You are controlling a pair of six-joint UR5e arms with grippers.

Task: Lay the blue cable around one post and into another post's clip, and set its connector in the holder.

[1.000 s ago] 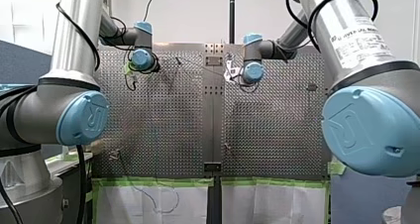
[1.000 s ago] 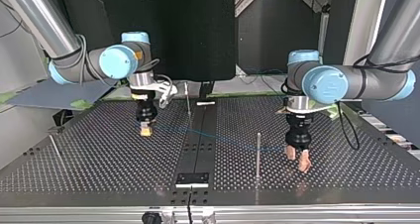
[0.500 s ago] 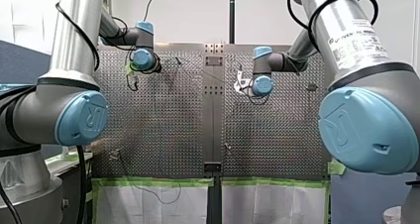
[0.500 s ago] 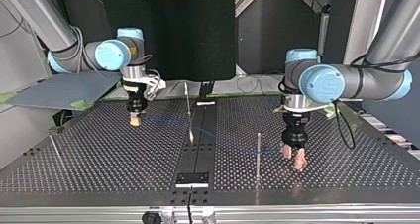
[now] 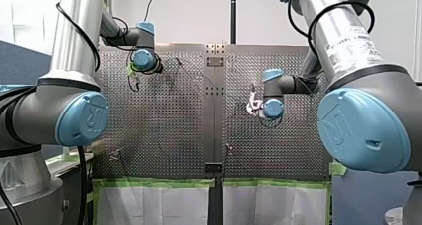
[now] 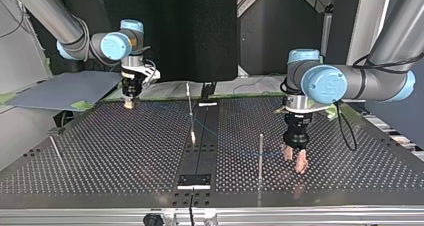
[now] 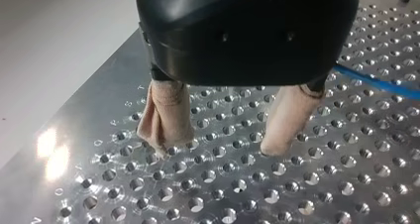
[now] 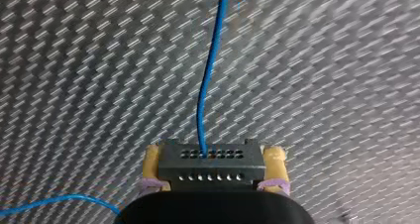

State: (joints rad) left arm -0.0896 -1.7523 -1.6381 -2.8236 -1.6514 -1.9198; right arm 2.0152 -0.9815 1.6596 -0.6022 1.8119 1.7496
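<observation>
so, the right gripper (image 8: 213, 157) has its yellow-padded fingers clamped on the black connector (image 8: 213, 170), one pad each side. the blue cable (image 8: 208, 85) leaves the connector's face and runs ahead over the counter (image 8: 74, 60). in the top view this gripper hangs low over the far corner at the view's left, w/ the cable trailing faintly across the centre strip towards the upright post (image 6: 260, 153). the left gripper (image 7: 218, 147) stands near that post, its beige fingers (image 7: 166, 115) spread w/ nothing between them, tips close to the holes. the cable shows just beside it.

step in hand, i'd say: drawing the connector end out so the line can go round a post. to do it well: gentle tension, line low so it can't ride over a post top, connector level in the pads, no twist. mind the leaning post (image 6: 190, 113) near the centre, a snag there looks possible. can't tell which post has the clip. the dark block (image 6: 195, 180) at the strip's near end may be the holder, not sure.

counter is shiny perforated metal, so the cable should slide easy. room: black screen (image 6: 195, 31) behind, grey board (image 6: 65, 88) w/ green tape at the top view's left.
</observation>
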